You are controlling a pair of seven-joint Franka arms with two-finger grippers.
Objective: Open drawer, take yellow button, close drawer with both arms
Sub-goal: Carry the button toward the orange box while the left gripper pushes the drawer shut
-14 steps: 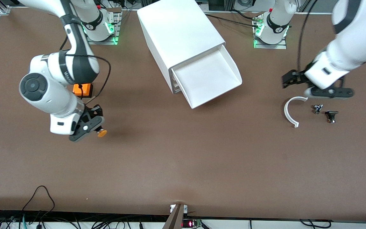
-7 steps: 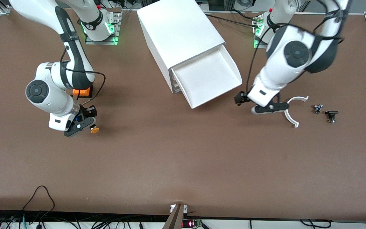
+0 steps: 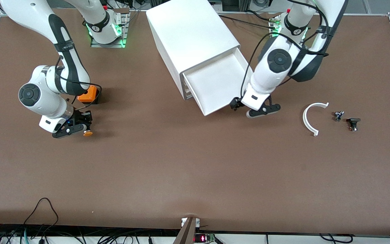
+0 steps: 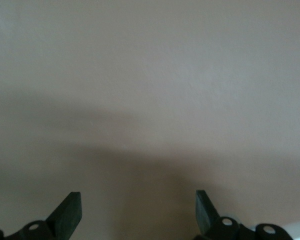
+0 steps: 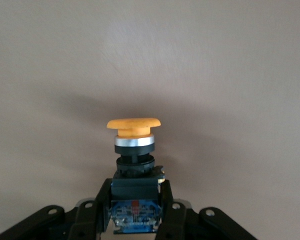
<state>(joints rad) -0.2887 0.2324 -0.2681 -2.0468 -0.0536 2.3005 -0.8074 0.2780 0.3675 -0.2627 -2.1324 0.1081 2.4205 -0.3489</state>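
The drawer (image 3: 220, 83), topmost in the white cabinet (image 3: 191, 34), stands pulled out and looks empty. My right gripper (image 3: 79, 130) is shut on the button (image 3: 87, 133), low over the table toward the right arm's end. In the right wrist view the button's orange cap (image 5: 134, 124) sticks out past the fingers, and my right gripper (image 5: 135, 202) clamps its dark body. My left gripper (image 3: 262, 111) is open and empty, just beside the drawer's front corner. The left wrist view shows my left gripper (image 4: 137, 210) over bare table.
An orange square box (image 3: 88, 95) sits by the right arm's wrist. A white curved piece (image 3: 312, 118), a small metal part (image 3: 338, 116) and a small black part (image 3: 352, 123) lie toward the left arm's end.
The left arm has swung from its end of the table to the drawer's front corner. The right gripper has carried the button farther toward the right arm's end.
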